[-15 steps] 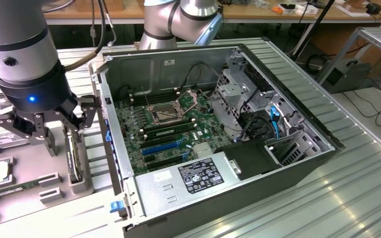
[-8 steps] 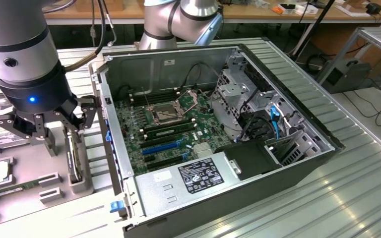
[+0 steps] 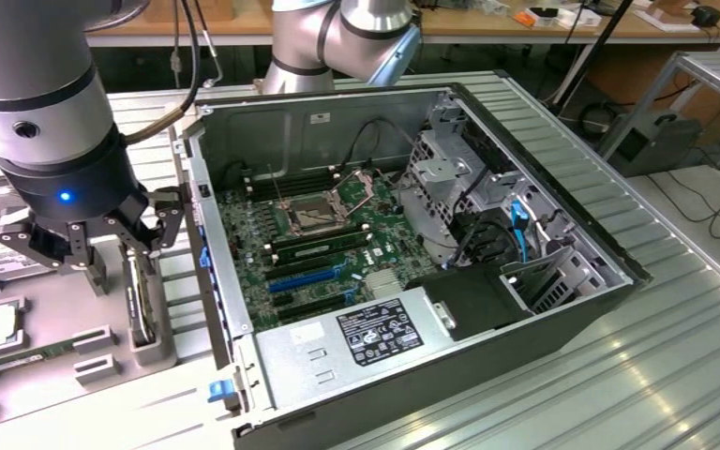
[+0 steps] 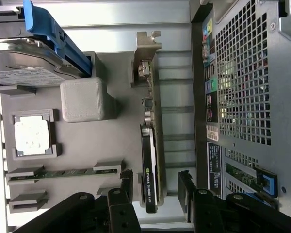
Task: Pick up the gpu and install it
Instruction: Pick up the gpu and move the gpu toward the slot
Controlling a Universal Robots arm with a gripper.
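The gpu (image 4: 149, 165) was standing on its edge in a slot of the grey tray (image 4: 116, 131), still not picked up. The pincer (image 4: 155, 178) hung right over it, spread wide, one finger (image 4: 127, 177) on each side of the card's dark end. There was a clear gap on the computer case's side, and the other finger was close, though I couldn't tell if it touched. The card's silver bracket (image 4: 148, 43) was at the far end from the pincer.

In the exterior view the pincer (image 3: 116, 262) sat just above the gpu (image 3: 143, 300), which stood right beside the open computer case (image 3: 561, 216).

The rest of the tray held a grey block (image 4: 82, 99) just beside the card, a processor chip (image 4: 32, 136) in its own pocket, a green memory stick (image 4: 63, 172) standing on its edge, and a hard drive (image 4: 24, 68) with a blue clip (image 4: 48, 34).

Inside the case the motherboard (image 3: 322, 244) lay exposed. Everything sat on a ribbed metal tabletop (image 3: 610, 375).
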